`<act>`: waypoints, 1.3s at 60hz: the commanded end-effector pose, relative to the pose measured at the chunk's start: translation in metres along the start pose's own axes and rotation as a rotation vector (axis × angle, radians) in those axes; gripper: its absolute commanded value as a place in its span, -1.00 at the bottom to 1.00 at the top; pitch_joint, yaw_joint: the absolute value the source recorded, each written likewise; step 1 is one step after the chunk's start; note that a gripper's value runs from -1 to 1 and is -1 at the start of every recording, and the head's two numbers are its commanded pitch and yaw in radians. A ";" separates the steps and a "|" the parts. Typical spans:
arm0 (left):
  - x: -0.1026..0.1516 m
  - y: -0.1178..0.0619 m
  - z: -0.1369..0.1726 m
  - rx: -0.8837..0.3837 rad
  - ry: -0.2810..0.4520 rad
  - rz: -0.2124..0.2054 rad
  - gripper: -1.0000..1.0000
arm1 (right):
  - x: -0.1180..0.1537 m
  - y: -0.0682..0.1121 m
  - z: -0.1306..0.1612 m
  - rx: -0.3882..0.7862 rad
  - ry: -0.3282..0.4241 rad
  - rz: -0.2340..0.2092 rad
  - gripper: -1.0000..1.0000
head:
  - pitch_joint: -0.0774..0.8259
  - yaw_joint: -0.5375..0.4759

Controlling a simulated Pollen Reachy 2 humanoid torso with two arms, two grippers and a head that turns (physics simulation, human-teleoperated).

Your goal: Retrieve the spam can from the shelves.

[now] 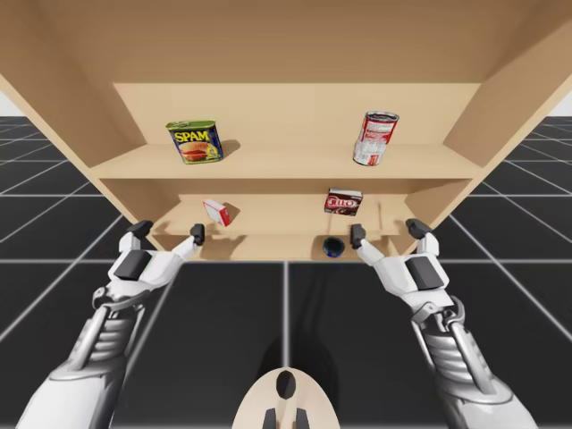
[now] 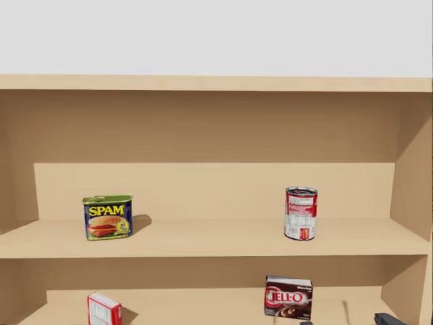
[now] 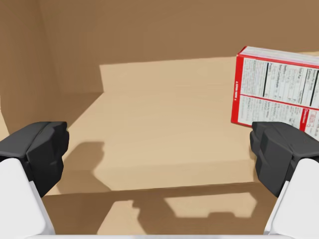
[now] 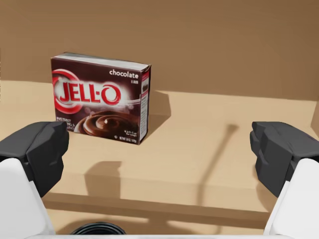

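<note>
The shelves [image 1: 63, 98] stand open toward me, with two boards in sight. The blue can [image 1: 195, 142], squarish with a yellow and blue face, stands upright on the left part of the upper shelf [image 1: 286, 163], back from its near edge. It is well apart from both grippers. On the same board, well off to the right, stands the red can [image 1: 375, 138], round and upright.

On the lower shelf [image 1: 277, 222] the red box [image 1: 216, 212] stands at the left, turned at an angle. The brown box [image 1: 343, 202] stands at the right, its face toward me.

My left gripper [image 1: 168, 231] hangs at the near edge of the lower shelf, on the left. It is released, with its fingers spread wide and bare board between them. In the left wrist view the red box stands ahead of it, on the side of its right finger. The blue can is one board up from this gripper and farther in.

My right gripper [image 1: 388, 231] hangs at the same near edge, on the right. It too is released, with its fingers wide apart and grasping nothing. The brown box stands ahead of it, toward its left finger and apart from both fingers. A dark round thing [image 1: 332, 247] lies at the shelf's near edge, just left of this gripper in the high view.
</note>
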 end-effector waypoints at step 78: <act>0.155 -0.053 0.049 -0.161 -0.048 0.032 -1.00 | -0.001 0.003 0.000 -0.023 -0.003 -0.021 -1.00 | -0.51 0.60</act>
